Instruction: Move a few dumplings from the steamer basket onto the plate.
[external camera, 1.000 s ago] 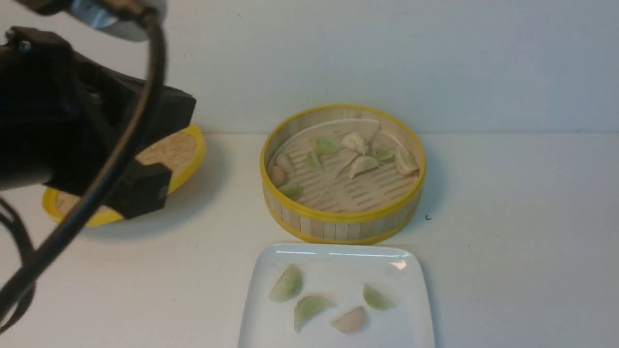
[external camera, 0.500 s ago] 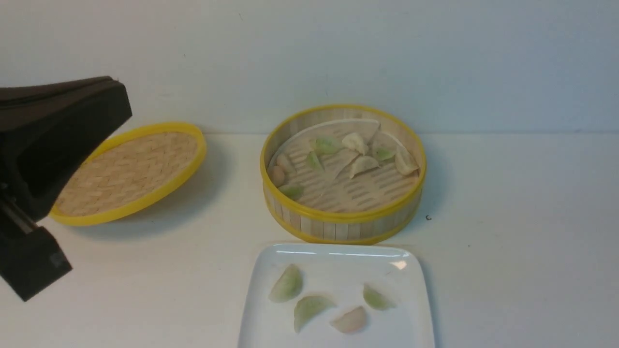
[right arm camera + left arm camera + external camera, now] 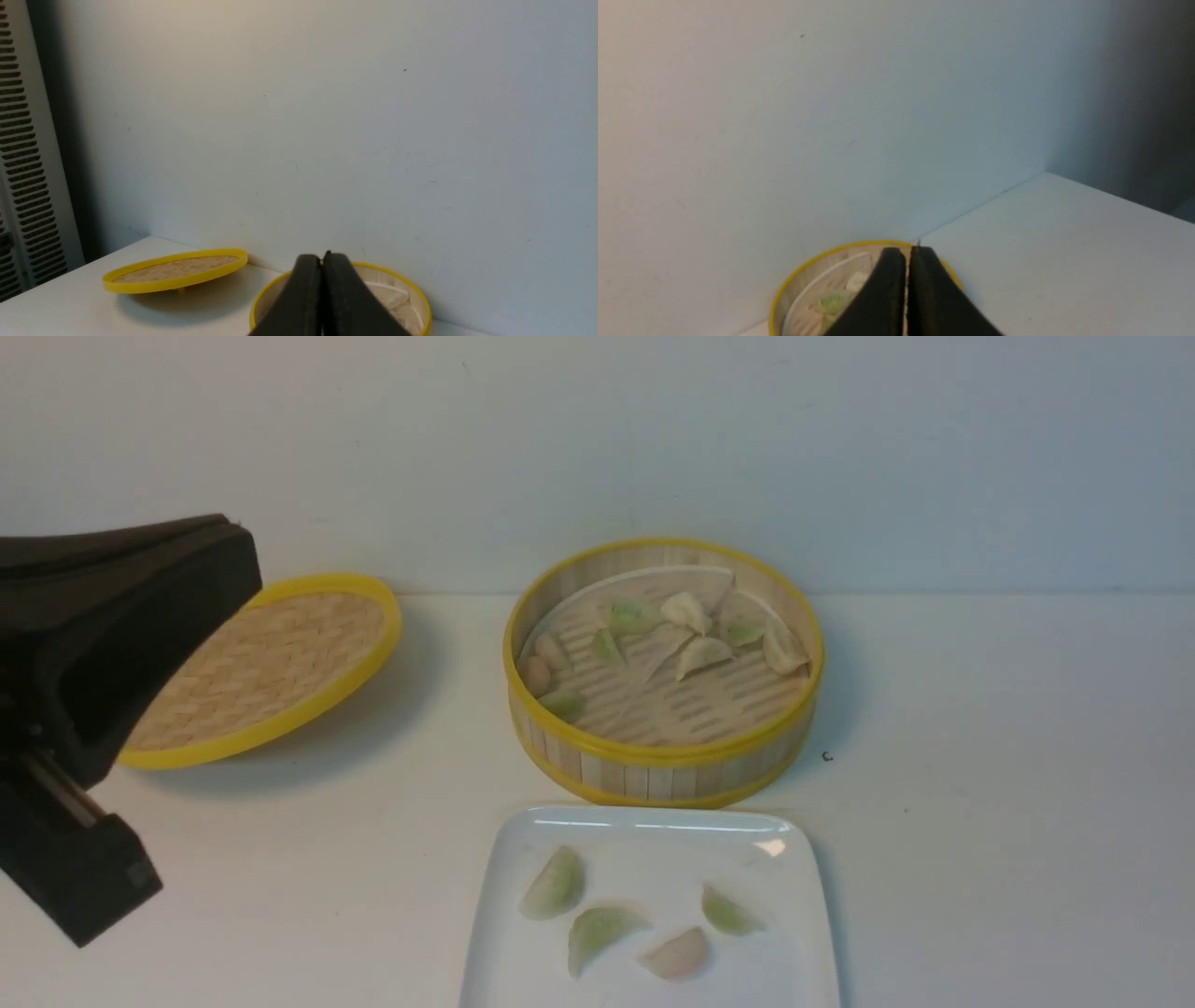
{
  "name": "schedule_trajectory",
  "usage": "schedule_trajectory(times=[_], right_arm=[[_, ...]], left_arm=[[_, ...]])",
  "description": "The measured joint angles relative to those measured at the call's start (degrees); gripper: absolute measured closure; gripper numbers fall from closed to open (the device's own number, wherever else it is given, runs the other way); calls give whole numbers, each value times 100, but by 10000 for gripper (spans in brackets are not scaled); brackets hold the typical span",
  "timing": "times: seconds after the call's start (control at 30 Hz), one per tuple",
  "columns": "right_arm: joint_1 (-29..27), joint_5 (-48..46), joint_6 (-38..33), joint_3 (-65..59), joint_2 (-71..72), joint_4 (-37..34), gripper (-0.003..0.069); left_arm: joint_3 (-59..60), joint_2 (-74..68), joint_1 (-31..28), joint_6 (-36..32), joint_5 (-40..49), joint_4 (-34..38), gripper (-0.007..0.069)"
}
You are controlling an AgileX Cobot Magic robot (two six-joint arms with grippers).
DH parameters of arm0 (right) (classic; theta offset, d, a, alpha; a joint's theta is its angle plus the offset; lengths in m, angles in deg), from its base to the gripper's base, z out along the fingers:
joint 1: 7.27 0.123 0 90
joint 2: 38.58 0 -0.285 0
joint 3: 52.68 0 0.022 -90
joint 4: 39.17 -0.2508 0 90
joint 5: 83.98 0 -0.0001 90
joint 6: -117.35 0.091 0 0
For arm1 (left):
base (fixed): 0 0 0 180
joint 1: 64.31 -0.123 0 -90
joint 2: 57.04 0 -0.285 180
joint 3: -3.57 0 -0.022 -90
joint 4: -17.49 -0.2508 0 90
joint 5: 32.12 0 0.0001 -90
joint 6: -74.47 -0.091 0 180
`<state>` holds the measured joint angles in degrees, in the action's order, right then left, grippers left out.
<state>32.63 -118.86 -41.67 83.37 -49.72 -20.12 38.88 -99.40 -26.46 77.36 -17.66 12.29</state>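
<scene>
Woven lid [image 3: 280,663] left of steamer basket [image 3: 653,780]

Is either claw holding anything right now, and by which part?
Nothing is held. The left claw and the right claw are both shut, with nothing between their jaws.

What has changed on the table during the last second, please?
The left gripper, shut and empty, drew back toward the left edge of the front view, uncovering the lid. Nothing was gripped or released. The four dumplings on the plate and those in the basket stayed in place.
</scene>
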Motion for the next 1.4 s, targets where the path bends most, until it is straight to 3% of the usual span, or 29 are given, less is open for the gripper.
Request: schedule_trajectory(times=[0.13, 0.4, 0.53, 0.87, 1.4], right_arm=[[0, 0, 0, 0, 0, 0, 673], [0, 0, 0, 0, 0, 0, 673], [0, 0, 0, 0, 0, 0, 673], [0, 2, 0, 0, 0, 0, 673], [0, 2, 0, 0, 0, 0, 673]], left_arm=[[610, 518, -749, -7, 0, 74, 631], [2831, 2333, -2840, -7, 21, 430, 631], [3797, 3073, -3320, -7, 36, 454, 631], [4357, 3513, -3489, -29, 692, 483, 631], [4357, 3513, -3495, -24, 724, 483, 631]])
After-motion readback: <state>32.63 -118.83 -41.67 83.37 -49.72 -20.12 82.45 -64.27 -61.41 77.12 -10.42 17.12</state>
